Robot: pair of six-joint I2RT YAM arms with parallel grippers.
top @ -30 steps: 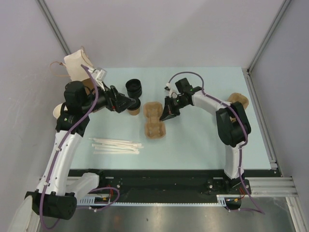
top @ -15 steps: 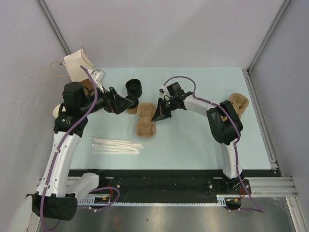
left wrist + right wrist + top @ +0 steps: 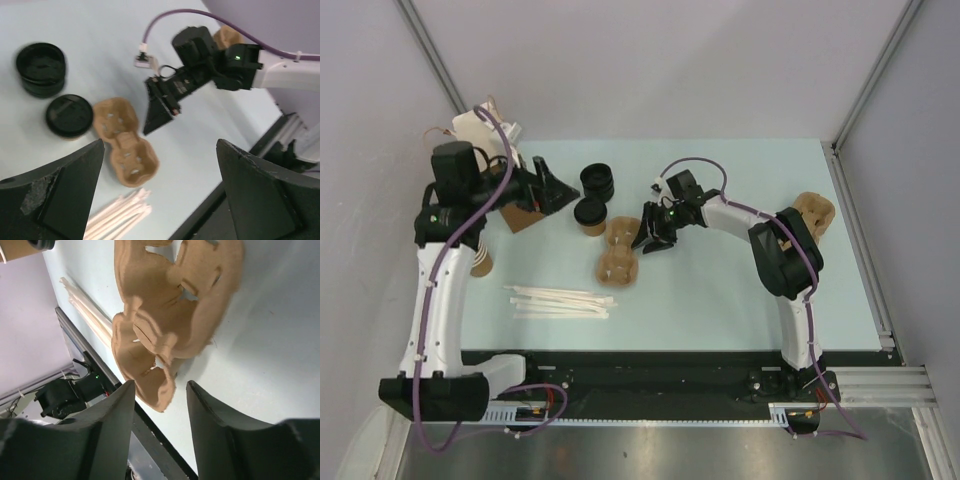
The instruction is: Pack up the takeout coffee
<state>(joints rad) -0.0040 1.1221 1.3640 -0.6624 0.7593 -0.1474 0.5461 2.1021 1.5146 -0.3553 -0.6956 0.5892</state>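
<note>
Coffee, the kraft cup with the black lid (image 3: pixel 590 212), stands upright on the table (image 3: pixel 740 290), not yet packed, just beside the far lobe of the pulp cup carrier (image 3: pixel 619 256) and near the stack of loose lids (image 3: pixel 598 180). The carrier lies flat with its two wells facing up, which suits it to take the cup from above. The right gripper (image 3: pixel 645 238) sits low at the carrier's right edge, its fingers partly apart with the carrier's rim lying in the gap but not pinched, opening to let go of the carrier just set down close to the cup. The left gripper (image 3: pixel 552 186) hangs to the left of the cup with its claw spread wide and empty, wide enough, I judge, to close around the cup's body. Straws (image 3: pixel 560 300) lie in a bundle nearer the arm bases, well apart from all this.
</note>
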